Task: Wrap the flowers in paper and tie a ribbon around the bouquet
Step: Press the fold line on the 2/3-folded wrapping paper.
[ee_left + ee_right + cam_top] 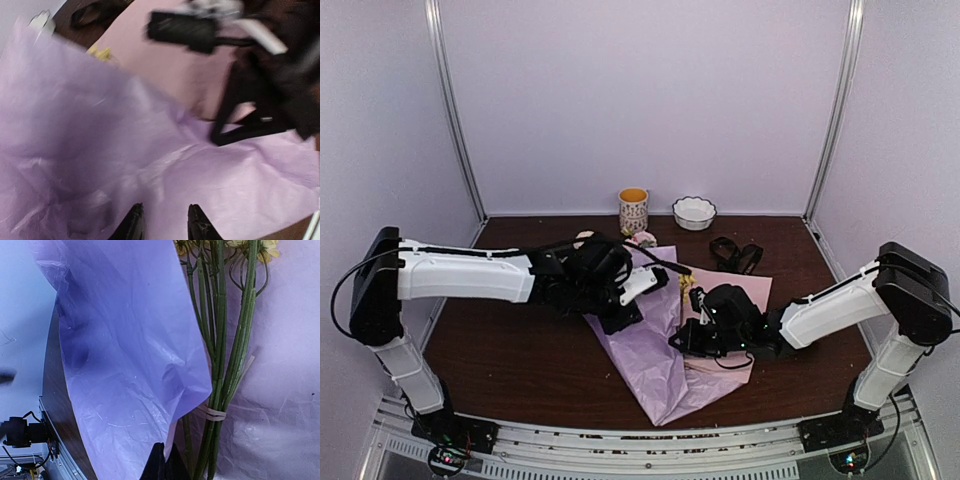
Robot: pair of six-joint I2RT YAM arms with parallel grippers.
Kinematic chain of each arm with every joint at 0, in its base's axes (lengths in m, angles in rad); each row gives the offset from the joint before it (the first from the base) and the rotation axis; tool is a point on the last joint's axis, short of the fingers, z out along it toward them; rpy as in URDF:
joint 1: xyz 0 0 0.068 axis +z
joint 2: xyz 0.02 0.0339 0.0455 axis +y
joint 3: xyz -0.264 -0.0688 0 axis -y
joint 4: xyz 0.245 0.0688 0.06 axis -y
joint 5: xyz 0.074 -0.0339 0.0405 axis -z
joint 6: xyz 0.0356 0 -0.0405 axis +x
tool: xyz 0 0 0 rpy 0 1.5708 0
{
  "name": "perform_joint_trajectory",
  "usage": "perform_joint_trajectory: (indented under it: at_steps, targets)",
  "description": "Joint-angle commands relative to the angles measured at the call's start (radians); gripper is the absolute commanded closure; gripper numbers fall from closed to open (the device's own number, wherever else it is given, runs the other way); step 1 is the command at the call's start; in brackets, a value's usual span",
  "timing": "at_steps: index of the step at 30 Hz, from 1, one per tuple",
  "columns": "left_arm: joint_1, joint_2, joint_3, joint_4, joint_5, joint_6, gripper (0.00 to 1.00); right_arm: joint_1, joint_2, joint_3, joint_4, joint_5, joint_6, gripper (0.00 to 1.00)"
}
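The lilac paper lies spread on the table's middle. On it rest the yellow flowers; a pink rose lies beyond the paper's back edge. In the right wrist view their green stems, bound with a pale band, run beside a raised flap of the paper. My right gripper is shut on that flap's lower edge, left of the stems. My left gripper hovers just over the paper, its jaws apart and empty. The black ribbon lies looped behind the paper at back right.
A patterned mug and a white scalloped bowl stand at the back wall. The right arm looms close in the left wrist view. Bare dark tabletop shows at front left.
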Motion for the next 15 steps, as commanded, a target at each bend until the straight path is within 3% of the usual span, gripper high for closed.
perform_joint_trajectory:
  at_steps: [1, 8, 15]
  targets:
    - [0.117, 0.099, 0.017, -0.006, -0.107, -0.095, 0.67, 0.005, -0.007, 0.008, -0.029, 0.021, -0.015, 1.0]
    - [0.258, 0.201, -0.005, 0.02, -0.175, -0.185, 0.67, 0.006, -0.038, -0.011, -0.053, 0.028, -0.027, 1.0]
    - [0.371, 0.15, 0.012, 0.006, -0.266, -0.223, 0.63, 0.007, -0.027, -0.013, -0.053, 0.024, -0.032, 1.0]
